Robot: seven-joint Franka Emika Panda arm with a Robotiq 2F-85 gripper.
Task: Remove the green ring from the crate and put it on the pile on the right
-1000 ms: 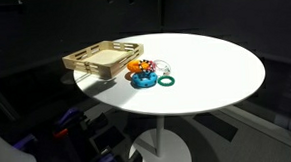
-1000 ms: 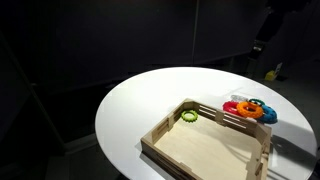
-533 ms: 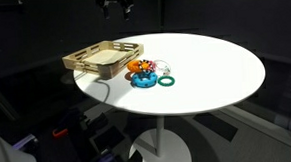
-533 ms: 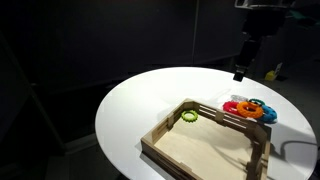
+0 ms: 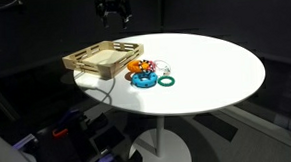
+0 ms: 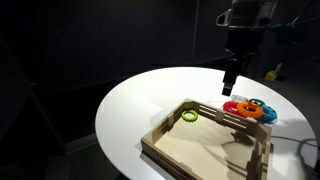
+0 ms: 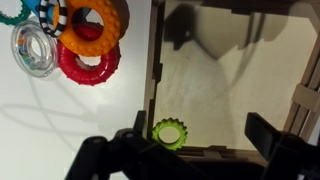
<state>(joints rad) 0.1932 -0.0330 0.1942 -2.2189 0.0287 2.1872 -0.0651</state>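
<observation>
Nothing done yet: green ring (image 7: 169,131) lying inside crate (image 7: 157,60), 6 o'clock in wrist view. Gripper (image 7: 195,155) hovering above, jaws apart, empty. Pick and transfer to pile (image 7: 85,35), 10 o'clock, remaining.

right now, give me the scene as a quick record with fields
target: green ring, lying flat inside the crate, near a corner
destination: pile of rings on the table, beside the crate
gripper: gripper open, raised in the air, holding nothing
task state: ring not yet grasped
</observation>
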